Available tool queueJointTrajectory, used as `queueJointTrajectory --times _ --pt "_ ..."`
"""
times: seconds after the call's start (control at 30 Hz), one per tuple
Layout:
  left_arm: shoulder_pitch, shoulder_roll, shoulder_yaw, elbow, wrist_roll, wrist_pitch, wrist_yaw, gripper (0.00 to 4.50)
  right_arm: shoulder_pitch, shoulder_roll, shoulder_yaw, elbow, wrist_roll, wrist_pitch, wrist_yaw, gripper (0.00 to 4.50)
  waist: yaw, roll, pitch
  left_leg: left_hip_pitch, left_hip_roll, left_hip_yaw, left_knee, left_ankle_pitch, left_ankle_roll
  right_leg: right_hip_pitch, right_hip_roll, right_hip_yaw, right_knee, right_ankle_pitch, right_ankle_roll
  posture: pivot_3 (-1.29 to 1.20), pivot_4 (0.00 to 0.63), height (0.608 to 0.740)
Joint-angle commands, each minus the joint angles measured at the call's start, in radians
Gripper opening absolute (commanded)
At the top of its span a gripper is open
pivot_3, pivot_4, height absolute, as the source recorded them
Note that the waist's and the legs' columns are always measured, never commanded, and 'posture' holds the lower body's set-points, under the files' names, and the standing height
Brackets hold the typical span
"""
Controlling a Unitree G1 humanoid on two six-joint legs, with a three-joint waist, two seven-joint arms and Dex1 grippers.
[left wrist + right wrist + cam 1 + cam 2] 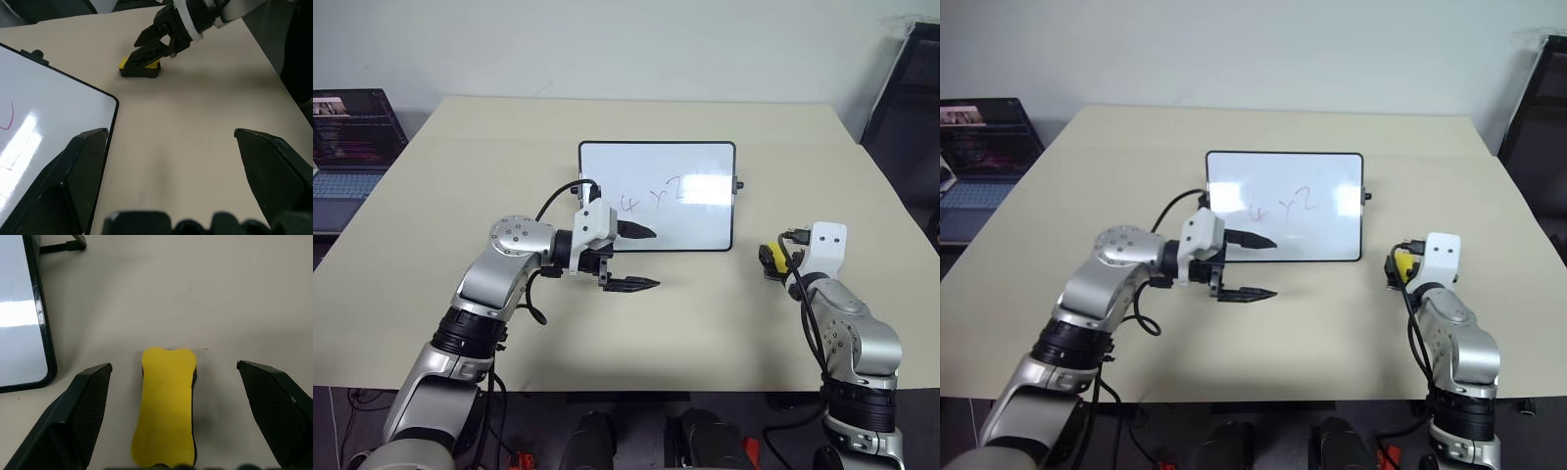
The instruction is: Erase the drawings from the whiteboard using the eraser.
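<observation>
The whiteboard stands propped up in the middle of the beige table, with the drawings, thin strokes like "4 x 2", near its centre. My left gripper hovers open by the board's near edge, its upper finger over the lower left part of the board and pointing to the right. The yellow eraser rests on the table right of the board. My right gripper is open and straddles it, one finger on each side with a gap to each. The left wrist view shows the right gripper's fingers over the eraser.
An open laptop sits off the table's left side. A dark chair-like frame stands past the far right corner. The table's front edge runs close to my arms.
</observation>
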Motion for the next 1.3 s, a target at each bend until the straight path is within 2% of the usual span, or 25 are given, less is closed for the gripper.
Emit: queueJointTrajectory --times 0.03,0.53,0.63,0.87,0.9,1.13,1.3 --pt "0.009 0.007 0.013 -0.050 -0.004 -0.005 0.006 4.50 0.000 -0.007 0.003 0.002 -0.015 -0.052 0.007 4.49 0.000 0.000 0.000 0.000 0.000 0.000 0.000 0.000 0.000 0.000 0.000 0.000 0.000 0.000 0.000 0.00 0.150 0.740" --pt "0.043 0.028 0.014 -0.092 0.007 0.003 0.013 4.50 -0.020 0.013 0.024 0.071 -0.030 -0.089 -0.001 4.49 0.000 0.000 0.000 0.000 0.000 0.000 0.001 0.000 0.000 0.000 0.000 0.000 0.000 0.000 0.000 0.00 0.150 0.740" --pt "0.046 0.030 0.015 -0.093 0.008 0.000 0.015 4.50 -0.024 0.014 0.019 0.078 -0.031 -0.096 -0.004 3.89 0.000 0.000 0.000 0.000 0.000 0.000 0.001 0.000 0.000 0.000 0.000 0.000 0.000 0.000 0.000 0.00 0.150 0.740" --pt "0.059 0.032 0.014 -0.102 0.011 -0.001 0.029 4.50 -0.024 0.015 0.018 0.077 -0.028 -0.106 -0.008 1.33 0.000 0.000 0.000 0.000 0.000 0.000 0.001 0.000 0.000 0.000 0.000 0.000 0.001 0.000 0.000 0.00 0.150 0.740" --pt "0.061 0.032 0.016 -0.102 0.012 0.002 0.034 4.50 -0.024 0.016 0.019 0.075 -0.027 -0.107 -0.008 1.11 0.000 0.000 0.000 0.000 0.000 0.000 0.001 0.000 0.000 0.000 0.000 0.000 0.001 0.000 0.000 0.00 0.150 0.740" --pt "0.078 0.033 0.023 -0.109 0.063 0.049 0.139 4.50 0.008 -0.009 0.062 -0.012 -0.028 -0.095 0.035 1.09 0.000 0.000 0.000 0.000 0.000 -0.001 0.001 0.000 0.000 0.000 0.000 0.000 0.001 0.000 0.000 0.00 0.150 0.740" --pt "0.106 0.016 0.036 -0.134 0.114 0.103 0.273 4.50 0.066 -0.076 0.146 -0.194 -0.036 -0.076 0.103 1.09 0.001 0.000 0.000 0.000 0.000 -0.001 0.001 0.000 0.000 0.000 0.000 0.000 0.001 0.000 0.000 0.00 0.150 0.740"
